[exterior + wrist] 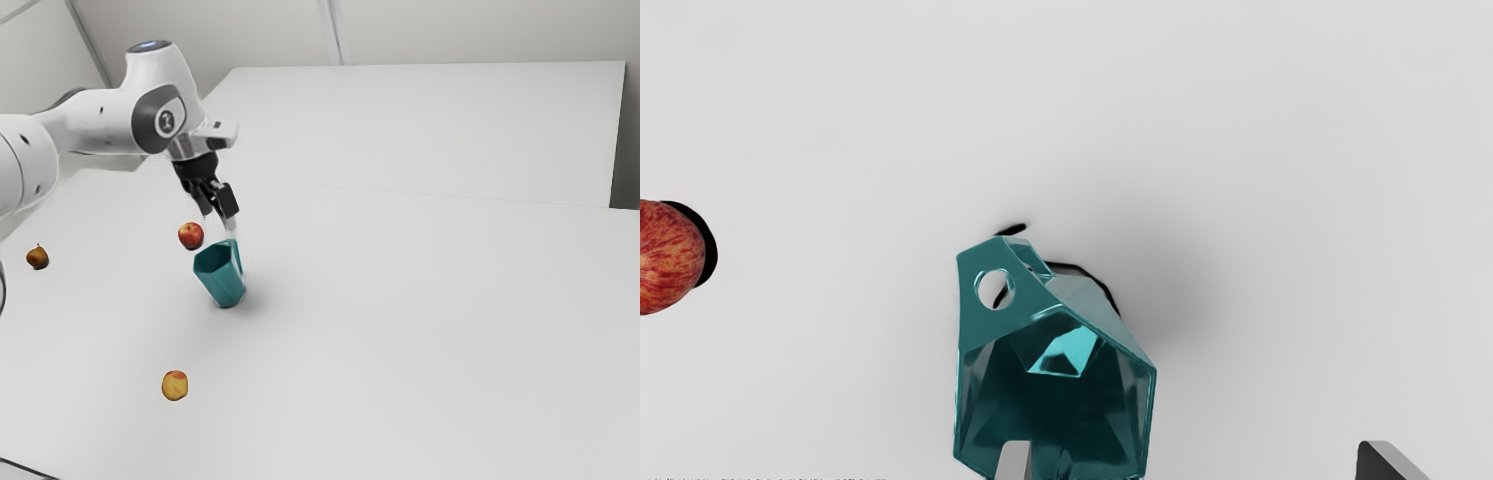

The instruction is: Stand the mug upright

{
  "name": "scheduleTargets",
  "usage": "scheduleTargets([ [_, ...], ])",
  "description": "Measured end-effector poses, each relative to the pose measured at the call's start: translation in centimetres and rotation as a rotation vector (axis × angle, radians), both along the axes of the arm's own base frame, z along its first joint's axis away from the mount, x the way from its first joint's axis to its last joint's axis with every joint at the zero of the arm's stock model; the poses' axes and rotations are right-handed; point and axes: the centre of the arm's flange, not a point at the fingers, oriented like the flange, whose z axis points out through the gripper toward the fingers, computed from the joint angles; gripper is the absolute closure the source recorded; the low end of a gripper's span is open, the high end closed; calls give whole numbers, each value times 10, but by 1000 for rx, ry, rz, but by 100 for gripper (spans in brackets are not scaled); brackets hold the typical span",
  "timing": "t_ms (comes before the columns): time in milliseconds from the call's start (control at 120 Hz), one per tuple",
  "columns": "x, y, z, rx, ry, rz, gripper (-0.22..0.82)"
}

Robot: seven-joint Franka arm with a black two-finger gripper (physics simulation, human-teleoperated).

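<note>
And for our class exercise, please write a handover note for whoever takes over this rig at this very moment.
Gripper: the black two-finger gripper is open, one finger over the mug's mouth in the wrist view, the other out past its side; not shut on anything.
Mug: the teal, faceted mug is on the white table, mouth up; it looks upright. The red apple is near it, apart.
Done: by its looks, the mug is standing.
Left: probably just confirm it stands steady, then lift the gripper away without catching the rim.
</note>
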Motion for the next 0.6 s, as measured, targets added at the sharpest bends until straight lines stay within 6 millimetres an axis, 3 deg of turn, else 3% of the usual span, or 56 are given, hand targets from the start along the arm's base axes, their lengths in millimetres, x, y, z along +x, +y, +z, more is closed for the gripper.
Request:
scheduleTargets([
  [158,-4,-2,71,-19,-53,83,3],
  [317,-24,-4,118,-26,-91,142,2],
  [417,-36,-5,136,-28,-93,171,1],
  [600,-45,-7,141,-29,-71,212,0],
])
